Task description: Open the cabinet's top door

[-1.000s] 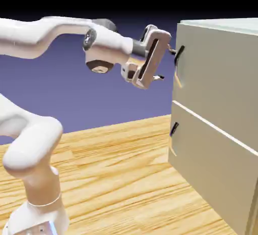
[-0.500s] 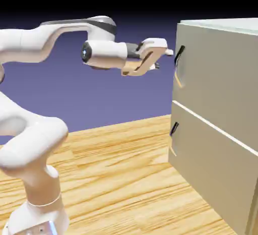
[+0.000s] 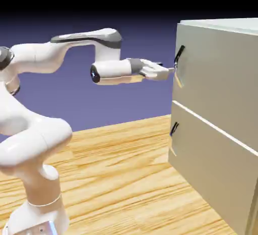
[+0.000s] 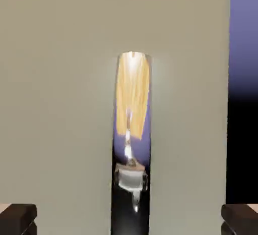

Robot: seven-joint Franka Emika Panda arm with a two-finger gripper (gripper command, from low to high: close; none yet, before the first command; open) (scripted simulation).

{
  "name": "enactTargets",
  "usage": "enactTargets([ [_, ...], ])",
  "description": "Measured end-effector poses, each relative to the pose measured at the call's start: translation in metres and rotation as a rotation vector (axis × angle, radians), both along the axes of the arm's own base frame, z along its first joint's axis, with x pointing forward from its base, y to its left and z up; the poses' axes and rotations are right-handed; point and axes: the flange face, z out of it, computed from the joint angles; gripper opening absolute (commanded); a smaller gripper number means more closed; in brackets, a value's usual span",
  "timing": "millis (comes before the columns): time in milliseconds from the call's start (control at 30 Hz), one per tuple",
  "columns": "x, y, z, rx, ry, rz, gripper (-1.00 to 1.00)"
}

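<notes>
The pale grey-beige cabinet (image 3: 227, 26) stands at the exterior view's right. Its top door (image 3: 216, 77) is flush and carries a slim black bar handle (image 3: 178, 57) near its left edge. My gripper (image 3: 169, 70) points level at the door, its tips just short of the handle's lower part. In the hand view the door (image 4: 60, 77) fills most of the picture. The glossy handle (image 4: 132, 128) runs upright through the middle, mirroring the wooden table and my hand. My gripper (image 4: 129, 219) is open, with dark fingertips (image 4: 17, 219) at both bottom corners, wide on either side of the handle.
Below the top door sits a shorter panel (image 3: 211, 163) with a stubby black handle (image 3: 174, 128). The wooden table (image 3: 121, 178) spreads under the arm. Blue-violet backdrop (image 4: 244, 27) shows past the door's edge in the hand view.
The hand has rolled from edge-on to flat, dropped a little and moved right toward the handle. The forearm has come down with it. The jaws stayed open.
</notes>
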Motion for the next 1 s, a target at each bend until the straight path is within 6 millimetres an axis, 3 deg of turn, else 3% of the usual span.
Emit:
enactTargets([
  [100,0.03,-0.001,0.0,0.0,0.0,0.0,1.0],
  [133,0.039,-0.002,0.0,0.002,0.0,0.0,-1.0],
  [433,0.025,-0.007,0.0,0.0,0.001,0.032,-1.0],
  [667,-0.01,-0.02,0.0,-0.001,0.001,0.117,-1.0],
  [1000,-0.085,-0.061,0.0,-0.003,0.001,0.309,-1.0],
])
